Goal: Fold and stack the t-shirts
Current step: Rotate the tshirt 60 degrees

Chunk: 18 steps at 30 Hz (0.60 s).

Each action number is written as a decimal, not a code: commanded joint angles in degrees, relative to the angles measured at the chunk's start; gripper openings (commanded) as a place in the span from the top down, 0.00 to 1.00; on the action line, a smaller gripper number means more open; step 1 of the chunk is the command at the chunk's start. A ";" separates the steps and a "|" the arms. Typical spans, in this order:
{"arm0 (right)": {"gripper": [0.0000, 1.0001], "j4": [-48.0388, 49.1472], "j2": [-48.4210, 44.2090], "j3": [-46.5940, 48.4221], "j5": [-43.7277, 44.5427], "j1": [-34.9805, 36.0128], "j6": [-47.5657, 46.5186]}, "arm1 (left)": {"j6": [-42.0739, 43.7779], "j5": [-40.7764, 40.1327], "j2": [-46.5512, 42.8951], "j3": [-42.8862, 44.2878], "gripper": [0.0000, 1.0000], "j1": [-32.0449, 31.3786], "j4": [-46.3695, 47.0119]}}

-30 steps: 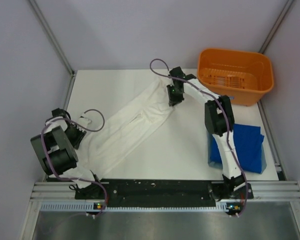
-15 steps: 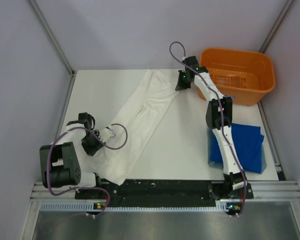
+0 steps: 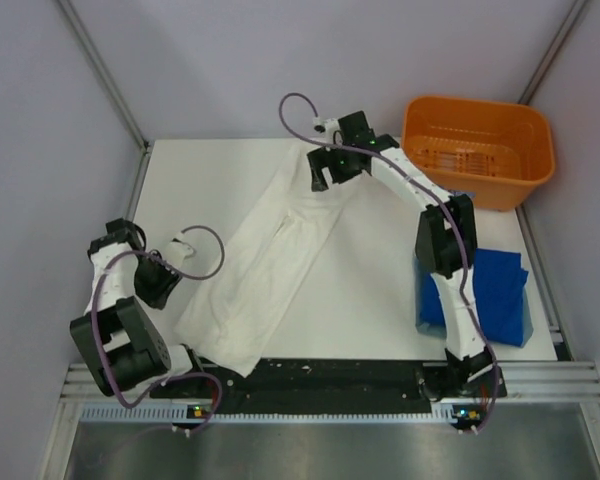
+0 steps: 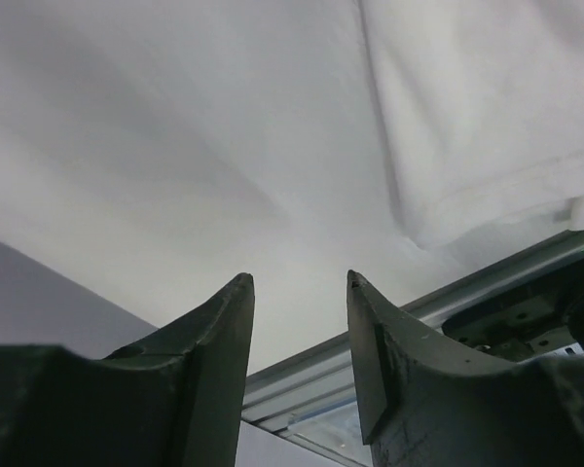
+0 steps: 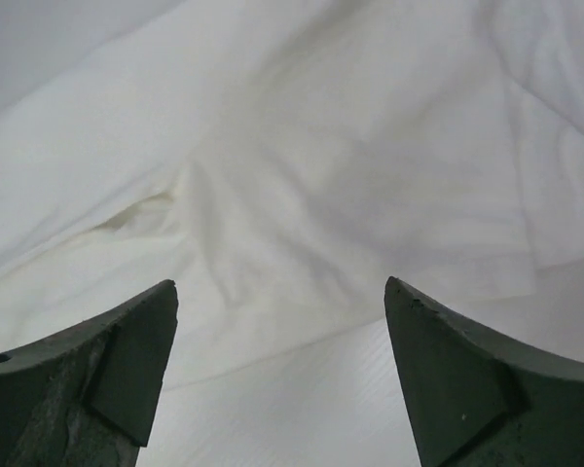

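The white t-shirt (image 3: 270, 255) lies flat on the table as a long folded band, running diagonally from far centre to the near left; its print is hidden. My right gripper (image 3: 320, 172) hovers over the shirt's far end. In the right wrist view this gripper (image 5: 282, 284) stands wide open above the white cloth (image 5: 302, 175) with nothing between its fingers. My left gripper (image 3: 168, 282) sits just left of the shirt's near end. Seen from the left wrist, it (image 4: 299, 277) is open and empty, with the shirt's edge (image 4: 487, 117) ahead. The blue t-shirt (image 3: 495, 295) lies folded at the right.
An orange plastic basket (image 3: 475, 150) stands at the far right corner. The metal rail (image 3: 330, 385) with both arm bases runs along the near edge. The right arm's lower links pass over the blue shirt's left side.
Both grippers have opened and let go of the white shirt. The right gripper shifted left over the far end; the left gripper drew back to the left of the shirt.
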 commanded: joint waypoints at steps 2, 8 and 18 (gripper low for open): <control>0.13 17.15 -25.13 -23.79 -11.10 10.14 -15.75 | 4.51 9.20 -2.59 4.45 0.47 2.69 -5.23; 0.10 54.24 -46.51 -66.44 -31.85 25.77 -42.98 | 11.29 16.77 -7.60 3.14 0.41 2.69 -8.22; 0.20 54.98 -34.24 -69.13 -18.16 49.88 -53.23 | 12.79 19.41 -10.33 1.73 0.36 2.60 -10.50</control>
